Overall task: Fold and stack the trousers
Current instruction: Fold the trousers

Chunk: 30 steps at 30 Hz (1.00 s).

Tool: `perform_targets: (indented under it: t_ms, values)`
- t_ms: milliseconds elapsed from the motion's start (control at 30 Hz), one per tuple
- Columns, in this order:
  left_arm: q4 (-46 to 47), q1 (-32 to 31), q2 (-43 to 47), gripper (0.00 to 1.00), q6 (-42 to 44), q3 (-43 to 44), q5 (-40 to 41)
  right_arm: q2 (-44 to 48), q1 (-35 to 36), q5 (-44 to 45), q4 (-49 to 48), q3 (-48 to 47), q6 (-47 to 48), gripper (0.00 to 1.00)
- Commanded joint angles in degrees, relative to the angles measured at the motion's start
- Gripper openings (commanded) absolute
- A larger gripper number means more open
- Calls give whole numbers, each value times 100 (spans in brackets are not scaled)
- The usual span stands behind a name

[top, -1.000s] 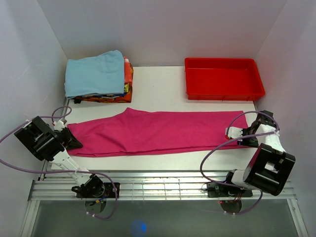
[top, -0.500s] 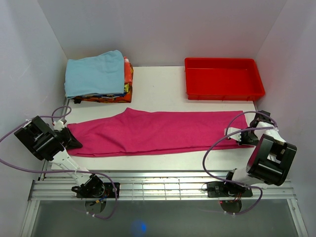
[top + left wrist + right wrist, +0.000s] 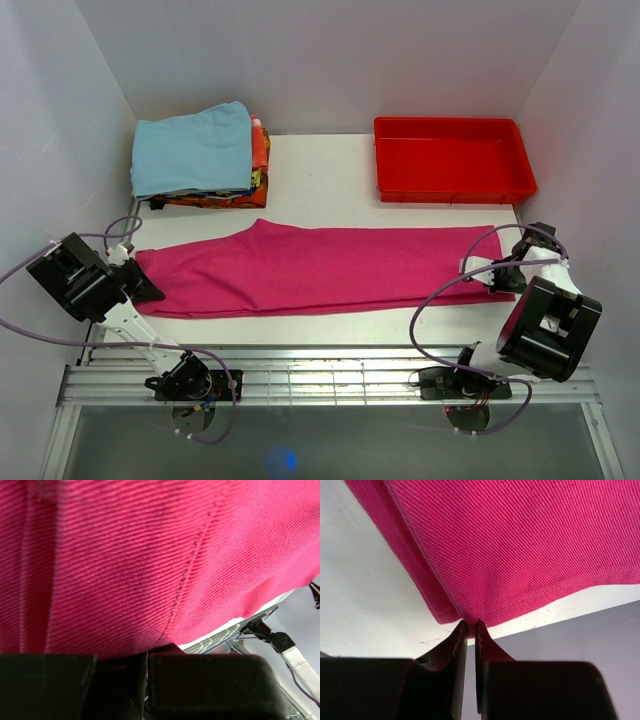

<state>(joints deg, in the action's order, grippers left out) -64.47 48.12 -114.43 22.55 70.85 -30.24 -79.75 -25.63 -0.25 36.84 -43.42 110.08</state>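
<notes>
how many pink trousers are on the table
1. The trousers lie spread flat, lengthwise left to right, along the near side. The folded stack at back left could hide others.

Top external: fixed, high up behind the robot, faces down and forward. It takes in the whole bench [image 3: 330,170] up to the far wall [image 3: 330,60]. Left wrist: sits right behind the left hand [image 3: 146,655], very near, and the trousers [image 3: 165,555] fill about two thirds of the frame. Right wrist: behind the right hand [image 3: 470,625], near, faces down on one trouser corner and some bare bench. Each wrist view shares one trouser end with the top view, at opposite ends.
</notes>
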Motion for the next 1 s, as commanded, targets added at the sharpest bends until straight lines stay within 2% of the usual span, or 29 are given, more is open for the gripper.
perform_targets:
  t_ms: [0,200,467,600,633,733,767,867,967]
  values:
    - [1156,180,-237,16,180,131,932,179,-302,332,209,-255,312,8]
    - [1164,198,-290,13,136,175,941,47,-426,421,368,-124,409,8]
    - [1112,198,-290,14,153,210,889,143,-408,316,411,176,277,8]
    - [884,198,-71,29,390,315,302,214,-408,-70,999,-307,215,8]
    - [701,198,8,39,617,350,125,205,-408,-132,1044,-386,224,8]
    - [-36,198,464,54,1302,639,-876,161,-408,-107,1088,-544,233,8]
    - [-222,198,640,65,1844,728,-1157,144,-408,-107,1115,-571,242,8]
    - [-742,-65,1457,70,2681,1026,-1897,152,-408,-194,1185,-606,224,8]
    - [-954,-889,2335,64,3202,941,-2126,205,-399,-142,1072,-466,224,8]
